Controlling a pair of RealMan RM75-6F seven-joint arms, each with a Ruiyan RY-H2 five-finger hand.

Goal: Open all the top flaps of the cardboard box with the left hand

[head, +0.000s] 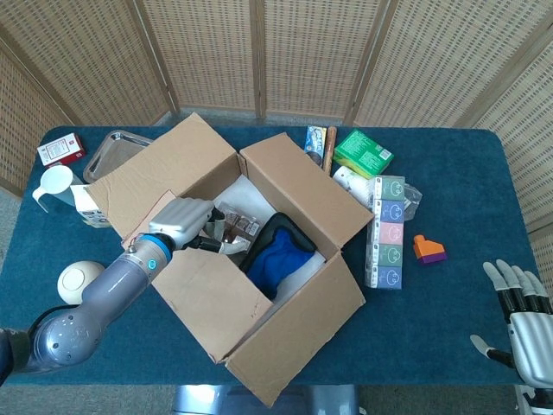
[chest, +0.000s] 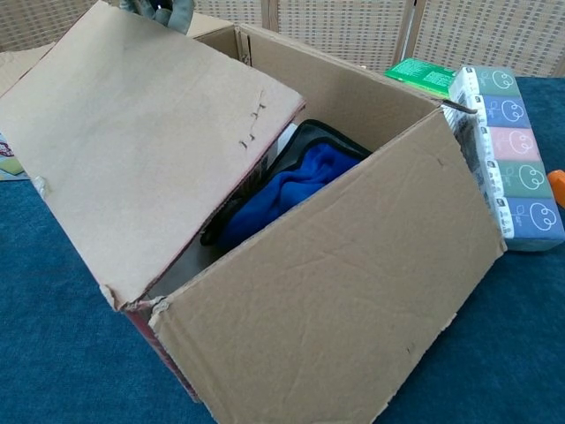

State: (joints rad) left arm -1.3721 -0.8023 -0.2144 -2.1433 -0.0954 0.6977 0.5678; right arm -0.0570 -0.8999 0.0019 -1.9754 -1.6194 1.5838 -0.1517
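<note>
The cardboard box (head: 285, 333) stands mid-table with its far-left flap (head: 164, 164) and right flap (head: 302, 186) folded outward. My left hand (head: 181, 223) hooks the free edge of the near-left flap (head: 212, 294) and holds it tilted up. In the chest view that flap (chest: 150, 150) slopes up gently, and the fingertips (chest: 163, 9) curl over its top edge. Inside the box lies a blue cloth (head: 276, 258) in a dark case. My right hand (head: 517, 322) hovers open off the table's front right corner, holding nothing.
Left of the box are a silver tray (head: 117, 143), a red packet (head: 60, 152), a white cup (head: 54, 183), a small carton (head: 86, 204) and a cream bowl (head: 79, 282). On the right are a green box (head: 363, 153), stacked tissue packs (head: 387, 229) and an orange toy (head: 428, 249).
</note>
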